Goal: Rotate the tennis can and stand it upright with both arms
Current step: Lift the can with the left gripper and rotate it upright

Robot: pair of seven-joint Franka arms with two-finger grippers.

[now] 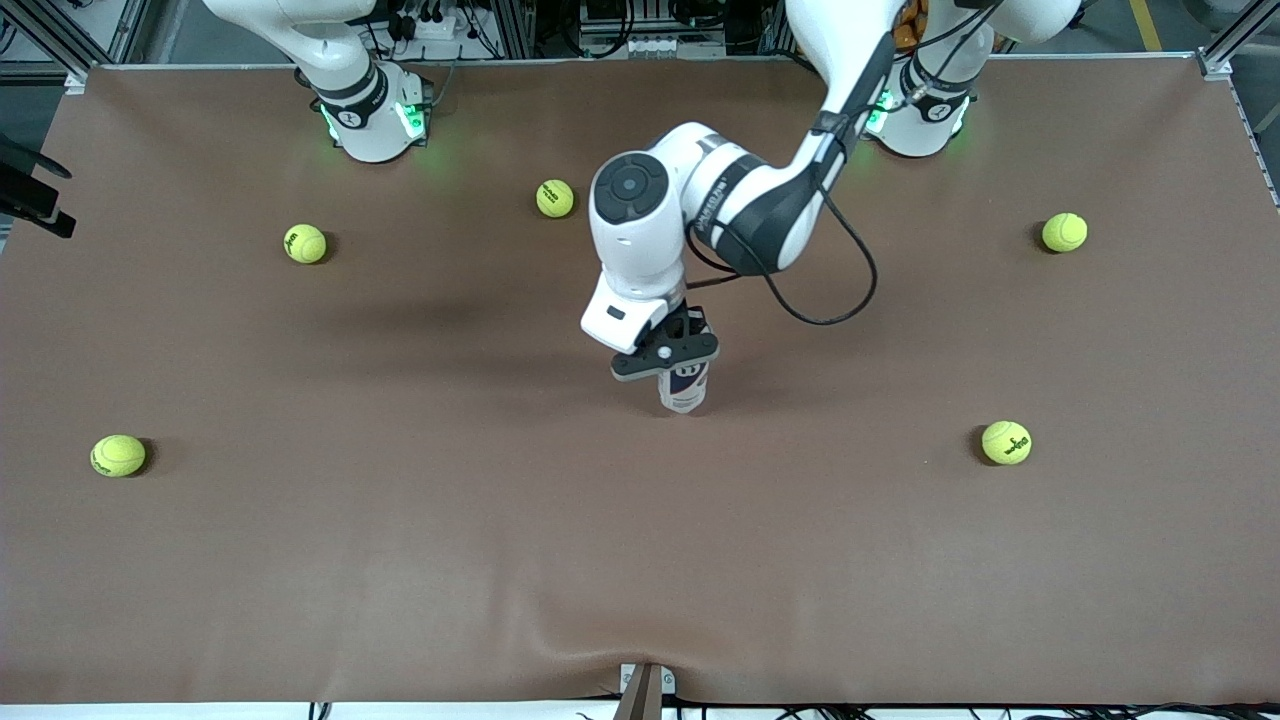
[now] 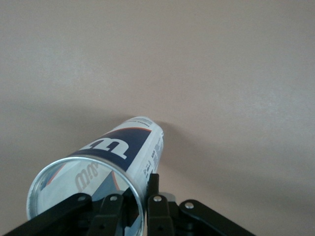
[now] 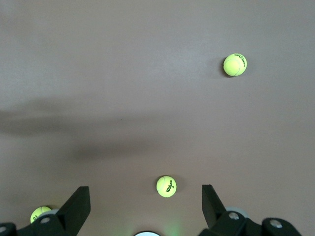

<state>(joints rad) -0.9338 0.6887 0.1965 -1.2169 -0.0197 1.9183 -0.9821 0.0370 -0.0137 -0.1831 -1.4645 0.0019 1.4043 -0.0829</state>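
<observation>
Left gripper point(image 1: 668, 357) is clamped on the tennis can point(image 1: 685, 388), a slim clear plastic cylinder with white, dark-blue and red label and silvery rim. Can stands roughly upright at mid-table on the brown table cover point(image 1: 400, 560), its base on or just above the cover, cannot tell which. Grip is at the can's top end; left wrist view shows the black fingers point(image 2: 156, 199) pinching the rim wall of the can point(image 2: 120, 152), open silvery mouth toward the camera, far end of the can down by the cover.

Right gripper point(image 3: 145, 206) is partly seen at the left edge of the front view; right arm waits up high by its base. Its own wrist view shows the two black fingers point(image 3: 78, 206) spread wide apart, nothing between them, hanging over the cover.

Five yellow-green tennis balls are scattered on the cover, all well apart from the can: one point(image 1: 555, 198) near the arm bases at mid-table, one point(image 1: 305, 243) toward the right arm's end, one point(image 1: 118, 455) also at that end and nearer the front camera, one point(image 1: 1064, 232) toward the left arm's end, one point(image 1: 1006, 442) at that end nearer the camera.
</observation>
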